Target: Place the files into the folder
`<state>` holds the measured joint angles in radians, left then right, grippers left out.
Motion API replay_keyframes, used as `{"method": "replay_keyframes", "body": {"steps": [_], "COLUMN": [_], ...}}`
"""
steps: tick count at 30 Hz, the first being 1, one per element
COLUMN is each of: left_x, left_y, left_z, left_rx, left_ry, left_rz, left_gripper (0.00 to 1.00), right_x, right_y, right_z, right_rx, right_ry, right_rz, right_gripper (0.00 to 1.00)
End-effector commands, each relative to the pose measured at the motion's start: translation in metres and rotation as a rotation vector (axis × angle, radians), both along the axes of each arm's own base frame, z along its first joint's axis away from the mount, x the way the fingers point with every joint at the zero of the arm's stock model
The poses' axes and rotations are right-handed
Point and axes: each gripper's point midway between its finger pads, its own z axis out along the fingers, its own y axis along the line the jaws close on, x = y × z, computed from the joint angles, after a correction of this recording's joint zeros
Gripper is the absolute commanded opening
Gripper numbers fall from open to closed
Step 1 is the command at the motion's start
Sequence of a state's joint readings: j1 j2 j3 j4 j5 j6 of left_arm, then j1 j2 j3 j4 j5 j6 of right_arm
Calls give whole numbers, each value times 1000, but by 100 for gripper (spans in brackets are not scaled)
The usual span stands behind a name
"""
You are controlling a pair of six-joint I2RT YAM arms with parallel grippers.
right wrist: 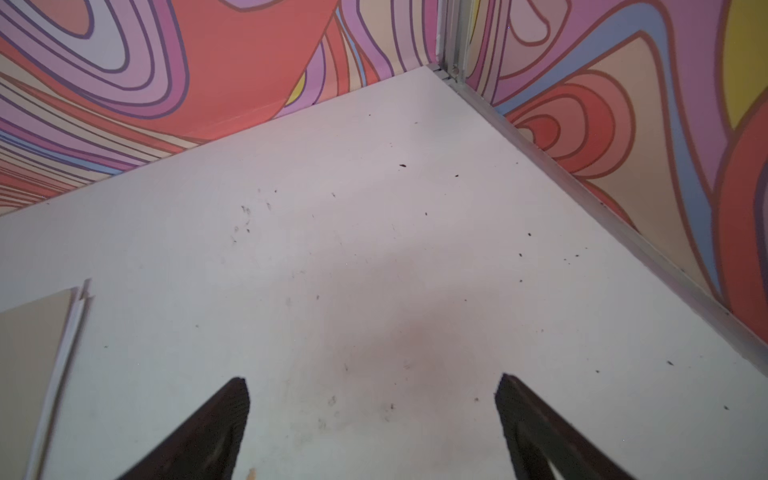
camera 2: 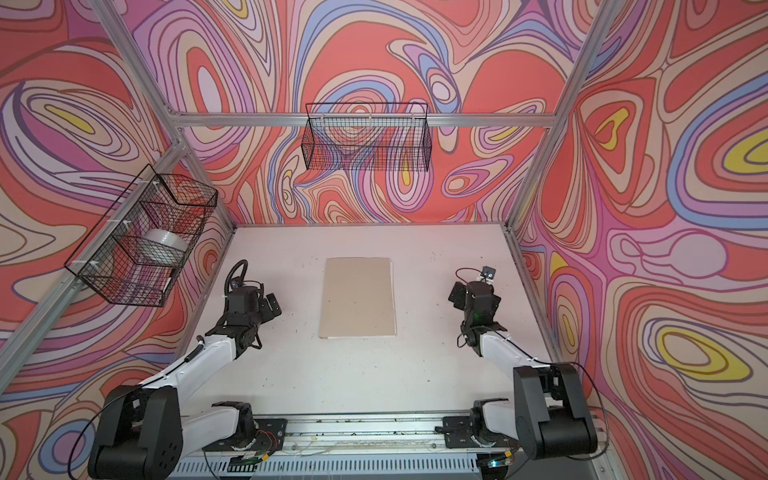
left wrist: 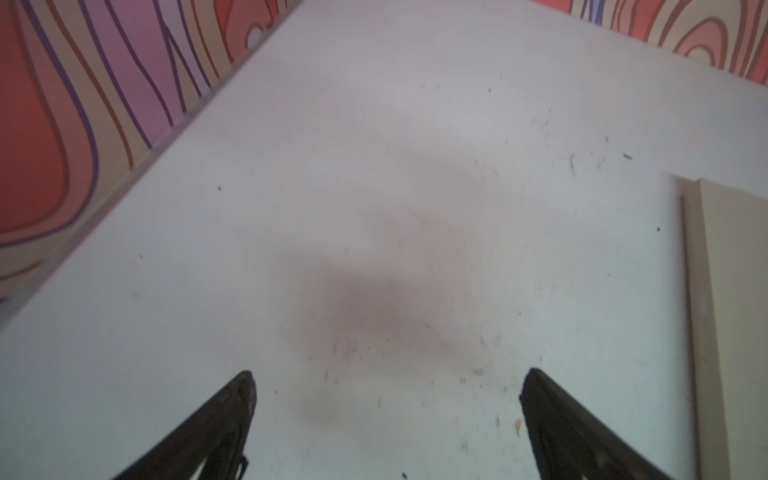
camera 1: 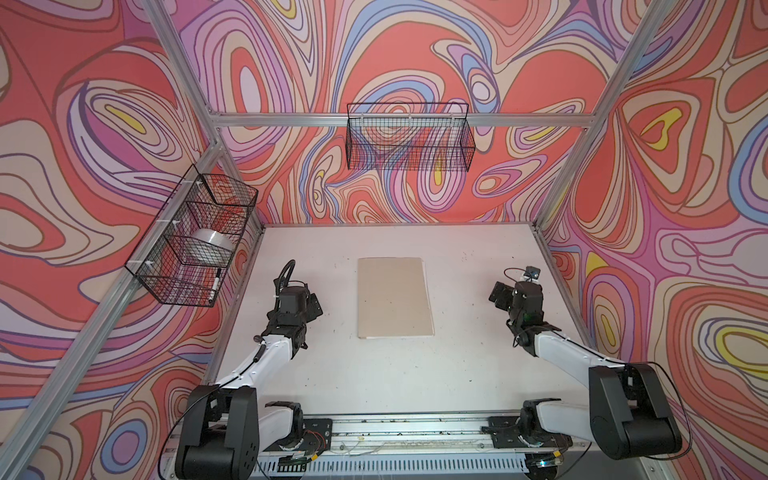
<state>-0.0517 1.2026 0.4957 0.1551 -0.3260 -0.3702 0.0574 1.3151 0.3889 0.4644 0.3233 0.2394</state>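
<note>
The tan folder [camera 1: 395, 297] [camera 2: 357, 297] lies shut and flat in the middle of the white table. Thin white edges of the files [right wrist: 70, 334] stick out along its side nearest the right arm; the rest of the files is hidden under the cover. My left gripper [camera 1: 314, 305] [left wrist: 386, 382] hovers open over bare table to the left of the folder [left wrist: 731, 332], with nothing between its fingers. To the folder's right my right gripper [camera 1: 498, 294] [right wrist: 372, 386] also stands open and empty, well apart from the folder [right wrist: 29, 357].
A black wire basket [camera 1: 195, 237] on the left wall holds a roll of tape [camera 1: 214, 245] and a marker [camera 1: 215, 284]. Another wire basket [camera 1: 409, 137] hangs on the back wall. Aluminium frame rails [right wrist: 623, 224] border the table [camera 1: 395, 374].
</note>
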Motion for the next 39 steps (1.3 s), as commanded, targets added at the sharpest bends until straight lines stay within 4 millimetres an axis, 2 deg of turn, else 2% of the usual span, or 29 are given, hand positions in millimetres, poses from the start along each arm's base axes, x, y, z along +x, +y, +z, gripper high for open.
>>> {"method": "replay_keyframes", "body": {"steps": [1,2,3,4,6,8,11,13,15,16,22,25,28,30,39], "left_x": [13,13,18,25,36,37,43,42,37,40,48,48,47,47,48], "left_y": [19,21,22,13,9,16,-2,-8,-3,-6,-12,-12,-13,-23,-24], "left_z": [10,0,2,2,6,0,-6,-5,-14,-10,-19,-17,-15,-15,-14], "left_rx": [136,150,157,172,234,217,197,199,193,216,200,209,219,237,240], "left_ry": [-117,-108,-114,-92,-140,-177,-167,-211,-197,-261,-155,-183,-200,-187,-195], "left_rz": [55,60,64,-11,-70,-40,-153,-194,-163,-185,-214,-210,-218,-260,-261], "left_gripper": [100,100,100,100,100,100,100,100,100,100,100,100,100,100,100], "right_x": [13,16,18,21,35,44,49,52,54,55,60,59,64,64,64], "right_y": [-15,-17,-12,-12,-8,-1,-2,-2,-3,-3,-2,-2,16,17,17], "right_z": [36,34,34,32,16,3,-5,-3,-5,-5,-8,-7,-9,-10,-10], "right_rx": [-143,-153,-150,-136,-121,-112,-103,-110,-106,-110,-114,-116,-122,-120,-119], "right_ry": [-239,-252,-267,-282,-256,-207,-182,-193,-181,-172,-148,-153,-139,-137,-136], "right_rz": [-49,-60,-25,-18,30,88,87,90,85,88,93,97,204,210,209], "right_gripper": [98,98,98,98,98,98,98,98,98,98,98,98,98,98,98]}}
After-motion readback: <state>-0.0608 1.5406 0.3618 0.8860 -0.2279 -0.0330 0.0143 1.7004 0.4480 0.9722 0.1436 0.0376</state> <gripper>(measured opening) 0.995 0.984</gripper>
